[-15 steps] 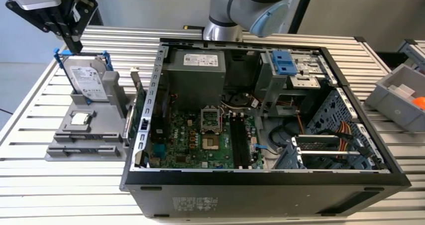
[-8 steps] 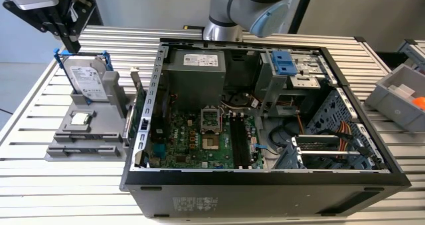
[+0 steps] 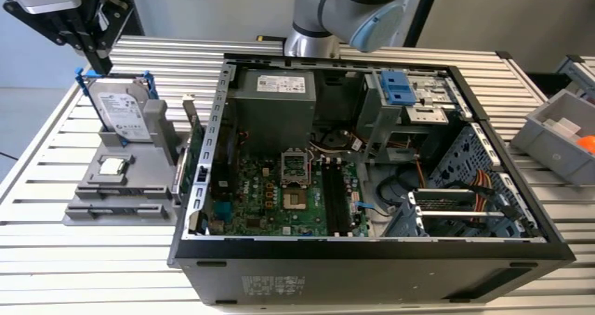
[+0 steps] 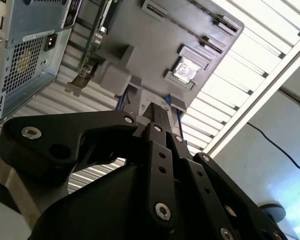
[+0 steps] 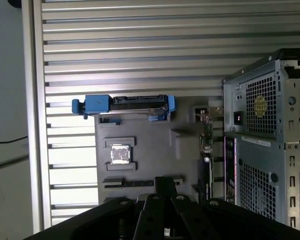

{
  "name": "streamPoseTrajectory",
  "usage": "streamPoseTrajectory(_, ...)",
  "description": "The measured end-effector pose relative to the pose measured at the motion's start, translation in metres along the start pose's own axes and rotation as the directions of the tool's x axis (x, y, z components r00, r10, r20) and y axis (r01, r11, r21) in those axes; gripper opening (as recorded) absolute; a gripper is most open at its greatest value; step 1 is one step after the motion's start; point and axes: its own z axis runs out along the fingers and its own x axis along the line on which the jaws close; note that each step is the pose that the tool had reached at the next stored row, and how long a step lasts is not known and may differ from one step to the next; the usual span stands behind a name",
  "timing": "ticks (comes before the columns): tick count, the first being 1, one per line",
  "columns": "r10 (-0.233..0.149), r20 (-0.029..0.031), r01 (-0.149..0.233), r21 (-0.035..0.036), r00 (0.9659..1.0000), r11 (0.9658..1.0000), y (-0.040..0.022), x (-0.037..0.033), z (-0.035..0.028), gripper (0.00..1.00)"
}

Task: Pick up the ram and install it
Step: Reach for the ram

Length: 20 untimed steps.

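One gripper (image 3: 99, 64): hanging high over the grey fixture (image 3: 88, 214), above its hard-drive end; fingers drawn together, nothing visible between them.
Ram (image 5: 132, 183): judged to be the thin dark strip in the first wrist view, seated on edge in the fixture's long slot, at the end opposite the hard drive (image 3: 122, 113); not yet lifted.
Direction from gripper: down and along the fixture, past the processor chip (image 3: 111, 166), toward the fixture's near edge in the exterior view.
Long axis: across the fixture, parallel to the hard drive's top edge, one end pointing at the computer case (image 3: 372, 263).
Jaw alignment: judged to need closing across the strip's thin faces, not along its length.
In the way: hard drive, upright and tall, close beneath the fingers; green expansion card (image 3: 194, 151), upright between fixture and case.
Destination: black motherboard slots (image 3: 339, 200), inside the open case, well apart from the fixture toward the exterior view's right.
Progress: judged at the very start, pick not yet made.
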Motion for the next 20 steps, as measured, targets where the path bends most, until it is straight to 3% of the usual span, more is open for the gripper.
streamPoseTrajectory(6, 0.0, -0.0001, 0.0, 0.0, 1.0, 1.0, -0.0042, -0.0001, -0.0002, 0.0)
streamPoseTrajectory(20, 0.0, -0.0001, 0.0, -0.0001, 1.0, 1.0, -0.0293, -0.0015, -0.0014, 0.0)
